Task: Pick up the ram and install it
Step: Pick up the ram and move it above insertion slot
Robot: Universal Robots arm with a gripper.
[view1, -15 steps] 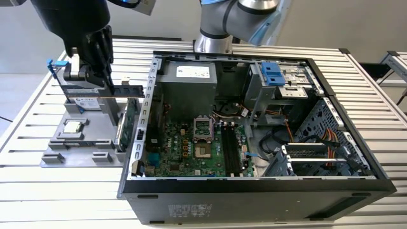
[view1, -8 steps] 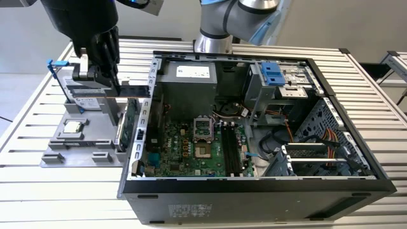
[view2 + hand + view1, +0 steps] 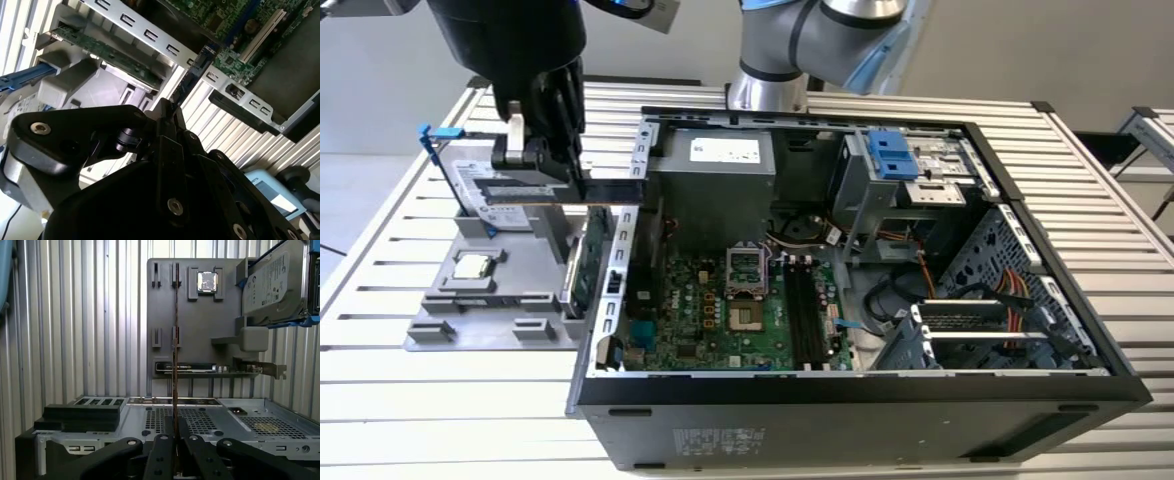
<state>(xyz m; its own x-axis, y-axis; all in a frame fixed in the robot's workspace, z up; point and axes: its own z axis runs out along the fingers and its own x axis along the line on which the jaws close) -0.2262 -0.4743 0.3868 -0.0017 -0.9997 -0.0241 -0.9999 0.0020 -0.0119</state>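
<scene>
- Ext. view's left: grey parts tray (image 3: 494, 300) on slatted table (image 3: 400, 200), w/ a CPU chip (image 3: 474, 265) lying flat. A silver hard drive (image 3: 487, 185) in a blue frame stands at the tray's far end.
- Gripper (image 3: 544, 170) hangs over that far end, just beside the hard drive. Jaws are pinched onto the ram (image 3: 607, 190). It is held level above the tray, one end reaching toward the case wall.
- Green expansion card (image 3: 594, 260) stands on edge btwn tray and case, below the ram.
- Further right: open PC case (image 3: 854, 420) w/ motherboard (image 3: 720, 310) flat inside. Its long memory slots (image 3: 807, 310) sit mid-board, well apart from the ram.
- First wrist view gives what ext. view can't: the ram (image 3: 176, 340) edge-on, a thin line running straight out from btwn the closed fingers (image 3: 167, 440). Behind it are the tray (image 3: 200, 315), the chip (image 3: 207, 281) and the hard drive (image 3: 272, 282).
- Second wrist view looks the other way: gripper (image 3: 170, 107) in front, expansion card (image 3: 105, 50) and motherboard (image 3: 240, 30) beyond. A dark strip runs out from the tips, prob. the ram, but I cannot tell for sure.
</scene>
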